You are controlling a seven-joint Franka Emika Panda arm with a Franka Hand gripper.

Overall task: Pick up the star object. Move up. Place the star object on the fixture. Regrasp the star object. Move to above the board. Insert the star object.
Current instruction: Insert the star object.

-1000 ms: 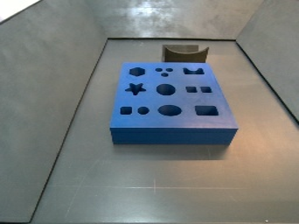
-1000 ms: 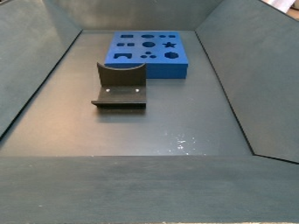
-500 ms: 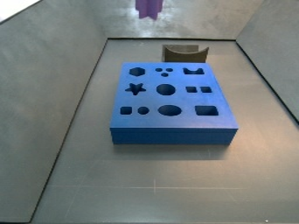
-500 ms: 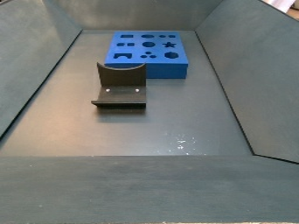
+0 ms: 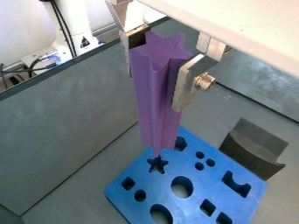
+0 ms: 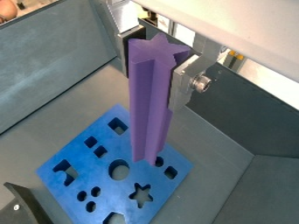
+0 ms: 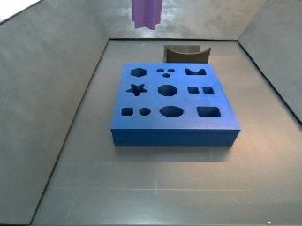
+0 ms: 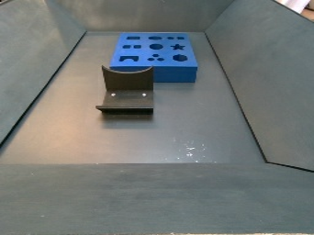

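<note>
Wrist views first: your claw (image 5: 163,66) is clamped on the star object (image 5: 156,105), silver plates w/ dark pads pressed on its upper end, peg hanging straight down from between them. In a wrist view its lower tip sits over the board (image 5: 176,194), lined up close to the star-shaped cut-out (image 5: 156,163); whether it's dead centre, can't tell at this angle. The fixture (image 5: 260,147) shows off to one side, bare.

Other wrist view: same grip. Claw (image 6: 158,63) closed on the star object (image 6: 149,101), one finger (image 6: 187,80) flat against a face of the peg. Tip hangs over the board (image 6: 93,162), well above it, no contact. Here the star hole (image 6: 142,194) looks offset from the tip, so treat alignment as unconfirmed.

Side view: this is where the change shows. 1 s ago nothing hung over the surface; half a sec ago the purple peg had come in at the top edge; now the star object (image 7: 145,12) is a bit lower in frame and shifted slightly, above the far end of the board (image 7: 175,101), near the fixture (image 7: 184,54). Claw itself is out of shot here. Reading: regrasp looks done, you're in the move-above-the-board leg, insert not yet begun.

Other side view: no change at all. Board (image 8: 154,59) and fixture (image 8: 127,89) sit on the surface, fixture empty; peg and claw not in frame.
</note>
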